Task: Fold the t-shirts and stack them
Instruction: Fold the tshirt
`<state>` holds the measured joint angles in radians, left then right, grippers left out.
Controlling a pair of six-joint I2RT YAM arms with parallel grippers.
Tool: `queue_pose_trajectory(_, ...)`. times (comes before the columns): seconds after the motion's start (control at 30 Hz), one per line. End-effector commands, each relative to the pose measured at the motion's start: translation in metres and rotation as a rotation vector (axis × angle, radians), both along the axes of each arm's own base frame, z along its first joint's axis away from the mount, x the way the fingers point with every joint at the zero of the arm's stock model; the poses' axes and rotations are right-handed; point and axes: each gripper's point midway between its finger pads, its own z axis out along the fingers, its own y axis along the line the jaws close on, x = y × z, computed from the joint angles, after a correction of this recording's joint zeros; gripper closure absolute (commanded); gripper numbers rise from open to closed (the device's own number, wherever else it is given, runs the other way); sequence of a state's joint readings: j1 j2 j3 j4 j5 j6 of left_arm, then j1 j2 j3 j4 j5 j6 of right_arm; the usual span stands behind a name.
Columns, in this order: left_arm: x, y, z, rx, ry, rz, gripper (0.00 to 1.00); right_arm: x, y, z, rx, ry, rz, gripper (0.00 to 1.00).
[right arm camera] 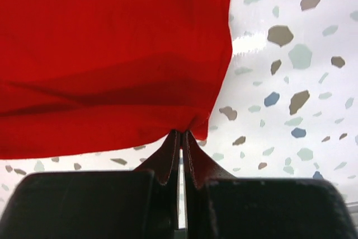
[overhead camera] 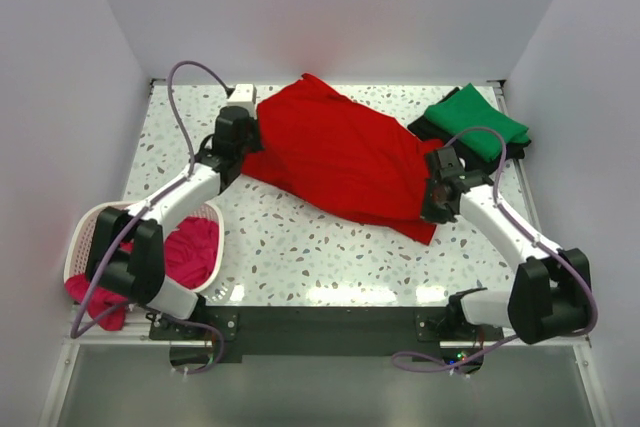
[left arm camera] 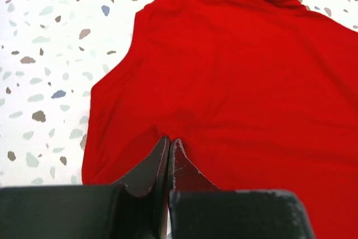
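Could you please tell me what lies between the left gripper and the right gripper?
The red t-shirt spans that stretch, pinched at one end by the left gripper and at the other by the right gripper. The top external view shows it best.

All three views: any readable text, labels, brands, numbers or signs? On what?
None: no text can be read in any view.
The red t-shirt, green t-shirt and white basket show no print or label, and the speckled table carries no markings.

No readable text, labels, brand marks, numbers or signs appear on anything in any of the three camera views.
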<state>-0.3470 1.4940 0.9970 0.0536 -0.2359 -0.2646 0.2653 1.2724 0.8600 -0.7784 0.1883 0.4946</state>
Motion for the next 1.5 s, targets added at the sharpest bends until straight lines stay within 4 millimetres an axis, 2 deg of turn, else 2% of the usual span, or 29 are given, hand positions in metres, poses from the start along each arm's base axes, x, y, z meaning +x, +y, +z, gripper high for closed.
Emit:
queue_pose_trajectory(0.0,0.029,-0.01,0.028,0.005,-0.102,-0.056,1.0,0.033,-0.003,0.01,0.009,-0.072,-0.004,1.0)
queue_pose_trajectory(0.07,0.039,-0.015,0.035,0.005,-0.122,-0.07,1.0,0.039,-0.006,0.004,0.0,-0.057,-0.014,1.0)
queue_pose_trajectory(0.1,0.044,-0.017,0.028,0.016,-0.113,-0.078,1.0,0.042,-0.009,0.002,-0.003,-0.052,-0.021,1.0)
queue_pose_trajectory(0.27,0.068,-0.024,0.022,0.046,-0.119,-0.102,1.0,0.053,-0.017,-0.009,-0.007,-0.029,-0.036,1.0)
queue_pose_trajectory(0.6,0.098,-0.028,0.019,0.06,-0.136,-0.092,1.0,0.073,-0.024,-0.019,-0.002,0.006,-0.043,1.0)
queue_pose_trajectory(0.87,0.1,-0.012,0.026,0.093,-0.143,-0.028,1.0,0.073,-0.025,-0.009,-0.008,-0.012,-0.039,1.0)
queue_pose_trajectory(1.03,0.095,0.0,0.022,0.12,-0.125,0.008,1.0,0.075,-0.028,-0.002,-0.021,-0.024,-0.041,1.0)
queue_pose_trajectory(1.23,0.096,0.003,0.019,0.13,-0.117,0.014,1.0,0.08,-0.03,-0.003,-0.035,-0.014,-0.04,1.0)
queue_pose_trajectory(1.47,0.095,0.017,0.008,0.147,-0.086,0.057,1.0,0.077,-0.038,-0.007,-0.069,0.001,-0.055,1.0)
